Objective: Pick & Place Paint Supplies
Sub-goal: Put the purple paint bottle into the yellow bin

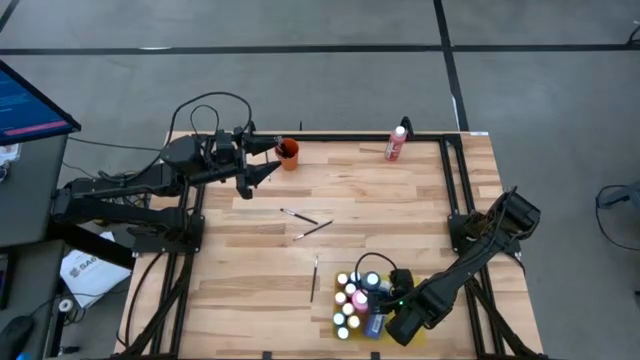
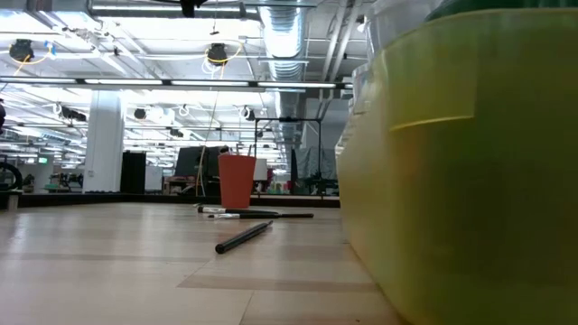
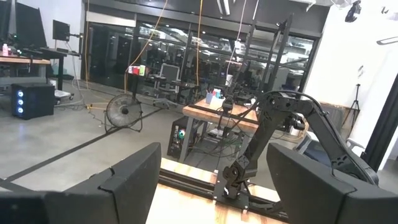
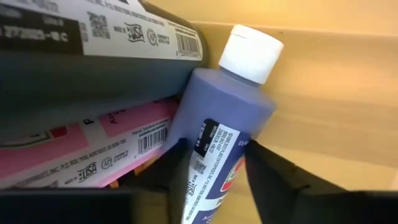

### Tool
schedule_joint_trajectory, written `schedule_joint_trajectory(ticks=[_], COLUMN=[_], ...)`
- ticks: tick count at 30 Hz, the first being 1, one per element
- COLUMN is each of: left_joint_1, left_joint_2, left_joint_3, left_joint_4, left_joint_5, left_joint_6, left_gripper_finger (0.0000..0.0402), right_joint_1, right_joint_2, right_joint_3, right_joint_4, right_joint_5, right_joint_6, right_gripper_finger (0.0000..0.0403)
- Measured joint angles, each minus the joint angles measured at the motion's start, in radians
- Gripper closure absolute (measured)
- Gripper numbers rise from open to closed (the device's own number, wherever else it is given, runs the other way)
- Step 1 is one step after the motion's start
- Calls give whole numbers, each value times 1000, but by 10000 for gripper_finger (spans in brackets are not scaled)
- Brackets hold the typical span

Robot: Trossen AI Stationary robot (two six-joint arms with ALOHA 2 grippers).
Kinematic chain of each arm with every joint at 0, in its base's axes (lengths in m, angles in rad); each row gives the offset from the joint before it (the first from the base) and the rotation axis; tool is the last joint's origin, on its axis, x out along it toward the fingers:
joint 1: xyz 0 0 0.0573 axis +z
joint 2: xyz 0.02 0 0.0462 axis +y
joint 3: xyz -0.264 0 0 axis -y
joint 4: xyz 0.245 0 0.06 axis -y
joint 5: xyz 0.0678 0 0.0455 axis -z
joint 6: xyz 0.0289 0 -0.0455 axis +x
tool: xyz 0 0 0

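Wooden table (image 1: pixel 400 190): my right gripper (image 4: pixel 214 168) fingers narrow around tilted blue paint bottle (image 4: pixel 227 124); left gripper (image 1: pixel 268 160) wide, empty, beside orange cup (image 1: pixel 289 153).

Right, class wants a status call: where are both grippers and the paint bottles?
Right gripper astride blue bottle at the tray, grip unconfirmed. Left gripper open, hanging by orange cup. Pink bottle and dark one crowd the blue.
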Motion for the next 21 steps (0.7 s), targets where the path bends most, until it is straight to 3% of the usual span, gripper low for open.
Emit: schedule_joint_trajectory(ticks=[4,12,18,21], left_joint_1=[0,0,0,0], left_joint_2=[0,0,0,0], left_joint_3=[0,0,0,0], left_joint_4=[0,0,0,0], left_joint_5=[0,0,0,0], left_joint_6=[1,3,3,3], left_gripper_finger=[115,115,115,115], right_joint_1=[-1,14,25,23], right_joint_2=[-2,-25,-58,-68], right_joint_3=[0,-2,-11,-6], right_joint_4=[-4,-27,-108,-119], right_joint_5=[0,-6,-33,-30], right_joint_6=[-3,-20,-41,-47], right_gripper_finger=[309,329,393,394])
